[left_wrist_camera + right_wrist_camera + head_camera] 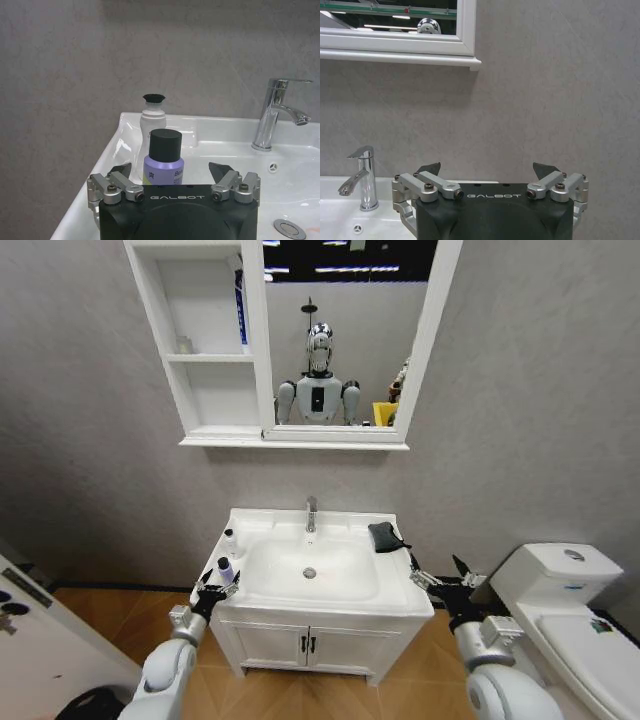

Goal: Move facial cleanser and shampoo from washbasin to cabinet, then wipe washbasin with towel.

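Lavender bottle (black cap) between open left gripper fingers

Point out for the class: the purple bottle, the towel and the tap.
purple bottle (164, 168), left wrist view, on its lilac shoulder.
towel (385, 536), head view, middle of the dark cloth.
tap (272, 112), left wrist view, on its chrome column.
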Controlling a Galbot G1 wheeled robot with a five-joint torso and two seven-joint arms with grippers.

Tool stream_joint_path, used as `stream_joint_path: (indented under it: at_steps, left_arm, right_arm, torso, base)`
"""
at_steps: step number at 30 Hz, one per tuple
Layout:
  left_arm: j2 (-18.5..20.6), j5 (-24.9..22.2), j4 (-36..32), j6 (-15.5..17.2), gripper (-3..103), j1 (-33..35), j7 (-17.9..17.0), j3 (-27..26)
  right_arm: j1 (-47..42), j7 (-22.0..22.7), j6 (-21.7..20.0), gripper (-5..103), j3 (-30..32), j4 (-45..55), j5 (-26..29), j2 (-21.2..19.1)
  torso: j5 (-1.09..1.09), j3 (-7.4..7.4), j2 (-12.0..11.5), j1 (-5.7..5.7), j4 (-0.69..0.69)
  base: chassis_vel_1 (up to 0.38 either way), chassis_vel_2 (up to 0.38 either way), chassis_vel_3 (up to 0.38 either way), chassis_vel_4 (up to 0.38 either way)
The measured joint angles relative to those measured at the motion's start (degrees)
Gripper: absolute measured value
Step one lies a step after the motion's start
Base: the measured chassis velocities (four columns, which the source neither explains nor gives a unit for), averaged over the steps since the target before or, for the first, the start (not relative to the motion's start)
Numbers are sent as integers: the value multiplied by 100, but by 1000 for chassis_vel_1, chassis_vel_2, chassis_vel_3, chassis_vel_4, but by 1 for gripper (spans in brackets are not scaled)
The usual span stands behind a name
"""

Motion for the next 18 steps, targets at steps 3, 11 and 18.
stream_joint_path:
  at_steps: [3,11,18]
  left_arm:
    - [-2,1,44,0,84,-27,-4,12]
    - [-8,-37,120,-9,51,-78,-5,-33]
    - [-13,-104,116,-12,43,-67,72,-71]
  right_arm:
    - [-11,0,0,100,-6,1,-3,0]
    - [-7,-1,-4,100,-44,29,-19,-1]
    - [-44,1,-6,100,-51,70,-22,6]
  torso:
    - [0,0,0,0,0]
    - [0,0,0,0,0]
    - [0,0,0,0,0]
  base:
    - [0,0,0,0]
    - [0,0,0,0]
    - [0,0,0,0]
